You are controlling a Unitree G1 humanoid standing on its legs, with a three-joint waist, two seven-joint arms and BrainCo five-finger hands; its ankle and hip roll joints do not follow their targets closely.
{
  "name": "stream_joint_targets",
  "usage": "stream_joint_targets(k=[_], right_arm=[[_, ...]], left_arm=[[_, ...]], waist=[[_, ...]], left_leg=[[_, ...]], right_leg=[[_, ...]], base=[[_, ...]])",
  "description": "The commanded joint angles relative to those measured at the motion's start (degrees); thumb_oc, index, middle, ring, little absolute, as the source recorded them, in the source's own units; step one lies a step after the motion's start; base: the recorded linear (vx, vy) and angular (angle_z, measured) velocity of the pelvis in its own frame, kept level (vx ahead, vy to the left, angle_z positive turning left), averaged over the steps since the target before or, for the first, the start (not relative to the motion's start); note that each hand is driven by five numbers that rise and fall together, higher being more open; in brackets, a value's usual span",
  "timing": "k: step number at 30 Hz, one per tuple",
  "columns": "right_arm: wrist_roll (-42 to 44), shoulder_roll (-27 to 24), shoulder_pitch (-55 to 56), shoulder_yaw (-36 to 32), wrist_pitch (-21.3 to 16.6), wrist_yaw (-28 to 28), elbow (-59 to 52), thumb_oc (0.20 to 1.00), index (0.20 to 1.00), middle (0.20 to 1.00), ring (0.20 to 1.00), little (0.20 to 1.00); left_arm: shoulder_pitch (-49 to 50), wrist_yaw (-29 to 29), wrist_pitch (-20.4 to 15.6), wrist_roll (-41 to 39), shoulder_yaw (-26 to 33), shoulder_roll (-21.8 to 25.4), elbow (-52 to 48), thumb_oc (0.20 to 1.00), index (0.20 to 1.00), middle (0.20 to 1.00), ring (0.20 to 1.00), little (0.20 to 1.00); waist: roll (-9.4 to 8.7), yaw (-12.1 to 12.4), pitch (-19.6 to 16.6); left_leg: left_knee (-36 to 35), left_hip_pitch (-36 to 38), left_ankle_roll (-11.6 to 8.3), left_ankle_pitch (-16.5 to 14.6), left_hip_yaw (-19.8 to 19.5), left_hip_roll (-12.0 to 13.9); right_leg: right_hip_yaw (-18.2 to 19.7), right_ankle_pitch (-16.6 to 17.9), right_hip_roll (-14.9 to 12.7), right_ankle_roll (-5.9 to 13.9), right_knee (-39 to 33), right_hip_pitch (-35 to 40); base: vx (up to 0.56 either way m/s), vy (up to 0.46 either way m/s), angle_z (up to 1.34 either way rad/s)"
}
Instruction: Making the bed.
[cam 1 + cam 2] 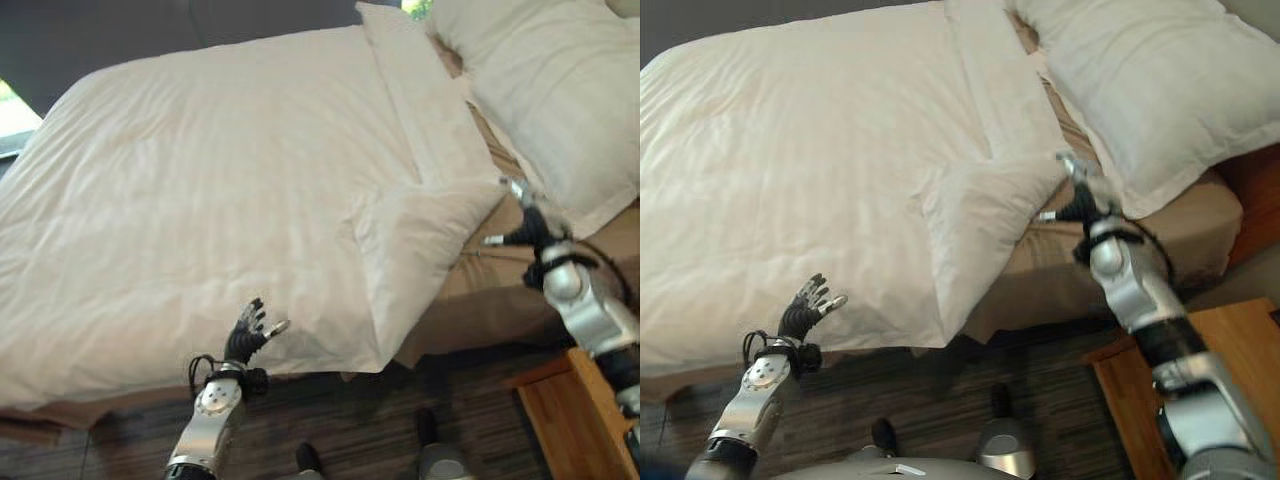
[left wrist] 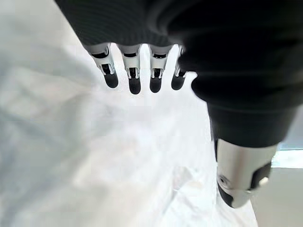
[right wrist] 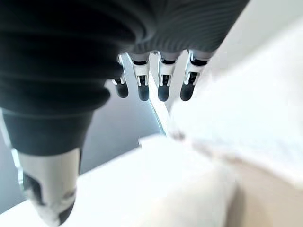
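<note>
Spread across the bed, the white faintly striped duvet (image 1: pixel 200 200) covers most of the tan fitted sheet (image 1: pixel 1200 225), its upper corner folded back (the flap hangs toward the bed's near edge). A large white pillow (image 1: pixel 1140 90) lies at the head, beside that fold. Both hands are open with straight fingers: the left hand (image 1: pixel 250 335) hovers at the duvet's near edge, the right hand (image 1: pixel 525 225) just beside the folded corner, holding nothing. A wooden nightstand (image 1: pixel 1140 400) stands by the bed.
</note>
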Motion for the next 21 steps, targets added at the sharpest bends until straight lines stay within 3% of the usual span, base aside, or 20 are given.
stream_joint_targets(k=[1, 4, 8, 12, 13, 15, 17, 18, 21], right_arm=[[-2.7, 1.1, -19.5, 9.0, -1.5, -2.5, 4.8, 1.000, 1.000, 1.000, 1.000, 1.000], [-2.6, 4.1, -29.3, 14.4, -1.3, -3.6, 8.4, 1.000, 1.000, 1.000, 1.000, 1.000], [0.3, 7.9, -35.2, 19.0, -1.7, -3.7, 16.9, 1.000, 1.000, 1.000, 1.000, 1.000], [4.2, 8.4, -38.8, 20.0, -1.7, -5.3, 21.8, 1.000, 1.000, 1.000, 1.000, 1.000], [4.7, 8.7, -38.9, 20.4, -1.6, -5.3, 22.6, 1.000, 1.000, 1.000, 1.000, 1.000], [5.3, 9.7, -40.0, 20.5, -1.3, -5.6, 24.2, 1.000, 1.000, 1.000, 1.000, 1.000], [6.3, 10.6, -39.9, 20.1, -1.0, -5.8, 25.9, 1.000, 1.000, 1.000, 1.000, 1.000], [6.3, 10.6, -39.9, 20.1, -1.0, -5.8, 25.9, 1.000, 1.000, 1.000, 1.000, 1.000], [6.8, 12.9, -37.4, 18.4, -0.6, -6.4, 27.1, 1.000, 1.000, 1.000, 1.000, 1.000]], left_arm=[[-3.0, 1.6, -5.0, -5.3, 2.2, 4.7, 1.1, 1.000, 1.000, 1.000, 1.000, 1.000], [-4.3, 1.6, -6.3, -6.7, 0.2, 3.3, 2.9, 1.000, 1.000, 1.000, 1.000, 1.000], [-5.0, 1.1, -7.0, -8.2, -1.4, 2.7, 3.8, 1.000, 1.000, 1.000, 1.000, 1.000], [-6.2, 1.4, -7.4, -9.4, -2.6, 3.4, 5.5, 1.000, 1.000, 1.000, 1.000, 1.000], [-6.6, 1.0, -7.1, -9.6, -3.4, 3.1, 6.0, 1.000, 1.000, 1.000, 1.000, 1.000], [-7.4, 0.6, -6.8, -10.0, -4.6, 2.9, 6.7, 1.000, 1.000, 1.000, 1.000, 1.000], [-8.7, 0.1, -6.0, -9.8, -6.2, 2.3, 8.7, 1.000, 1.000, 1.000, 1.000, 1.000], [-8.8, 0.1, -6.0, -9.8, -6.2, 2.3, 8.7, 1.000, 1.000, 1.000, 1.000, 1.000], [-9.3, -0.7, -4.4, -7.2, -8.7, 1.0, 12.0, 1.000, 1.000, 1.000, 1.000, 1.000]], waist=[[-5.76, 1.9, 1.2], [-4.05, 2.8, 3.1], [-2.76, 4.0, 4.6], [-2.03, 5.9, 7.3], [-1.89, 5.9, 8.1], [-2.28, 5.6, 10.1], [-2.08, 5.0, 11.3], [-2.05, 4.9, 11.2], [0.73, 4.5, 11.1]], left_leg=[[0.3, 3.5, -6.49, -3.8, 1.4, 2.1], [0.3, 0.2, -8.29, -0.4, 0.2, 4.8], [0.3, -2.8, -9.30, 2.3, -2.1, 6.6], [0.3, -6.1, -9.17, 4.7, -4.4, 5.9], [1.8, -6.0, -8.40, 4.0, -3.7, 4.9], [9.7, -7.6, -6.83, -2.0, -2.1, 2.0], [13.6, -8.9, -6.00, -5.2, -0.5, 0.0], [13.7, -9.0, -5.99, -5.2, -0.6, 0.0], [9.2, -8.7, -5.70, -3.6, -0.5, -1.8]], right_leg=[[-0.7, -4.8, -5.2, 2.02, 0.7, -2.2], [-1.2, -5.8, -3.0, 0.60, 0.7, -3.6], [-2.9, -7.0, -1.2, -0.87, 0.7, -4.0], [-5.0, -7.6, -0.4, -2.02, 0.7, -4.8], [-6.0, -7.8, -0.6, -2.31, 0.7, -4.9], [-7.9, -8.0, -1.8, -3.04, 1.3, -5.6], [-9.2, -7.8, -2.0, -3.23, 1.3, -7.1], [-9.2, -7.9, -2.0, -3.22, 1.3, -7.2], [-10.6, -6.9, -1.6, -3.04, 1.2, -8.9]], base=[[-0.01, -0.244, -0.13], [-0.01, -0.261, -0.19], [-0.02, -0.193, 0.17], [-0.08, -0.168, 0.27], [-0.19, -0.256, 0.32], [-0.21, -0.221, 0.58], [-0.18, -0.191, 0.61], [-0.04, -0.068, 0.66], [-0.01, 0.020, 0.40]])
